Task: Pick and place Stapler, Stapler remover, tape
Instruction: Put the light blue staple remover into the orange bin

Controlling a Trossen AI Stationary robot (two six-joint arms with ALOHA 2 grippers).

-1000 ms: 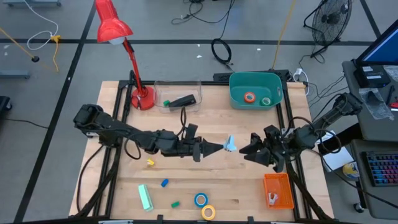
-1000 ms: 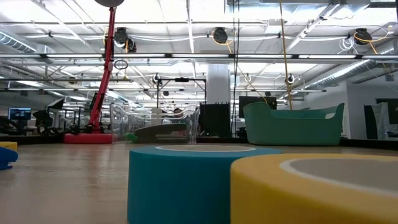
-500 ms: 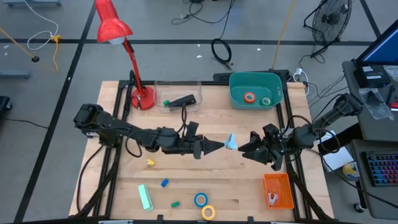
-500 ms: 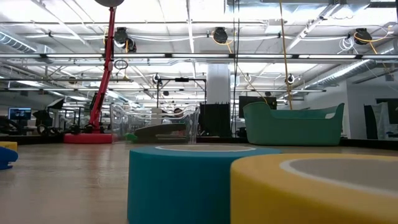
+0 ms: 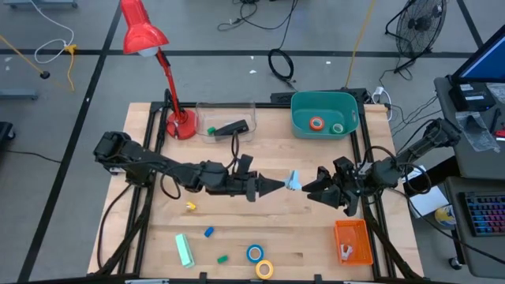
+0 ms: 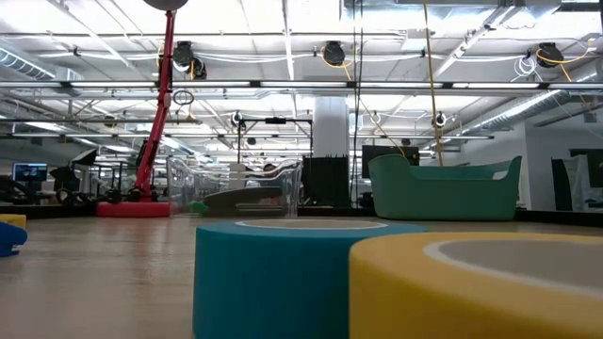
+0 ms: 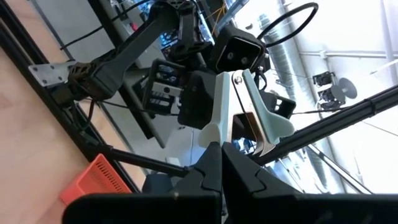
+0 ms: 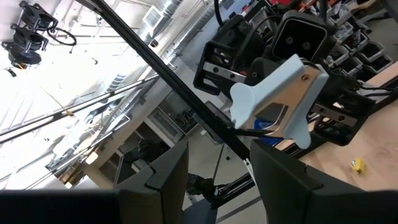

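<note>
Nothing's really changed: our left fingers (image 5: 284,184) stay clamped on the pale-blue staple remover (image 5: 292,183) mid-counter, right fingers (image 5: 309,189) parted at 3 o'clock of it, handoff pending.

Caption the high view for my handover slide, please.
Mid-table handover: left gripper shut on the pale blue staple remover, right gripper open just beside it.

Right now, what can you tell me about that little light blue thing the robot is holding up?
It is the staple remover, pale blue and plastic-looking, with two winged handles and a brownish metal part between them. The left gripper is shut on one end, holding it in the air over the table's middle. The right gripper waits open beside it, not touching.
</note>
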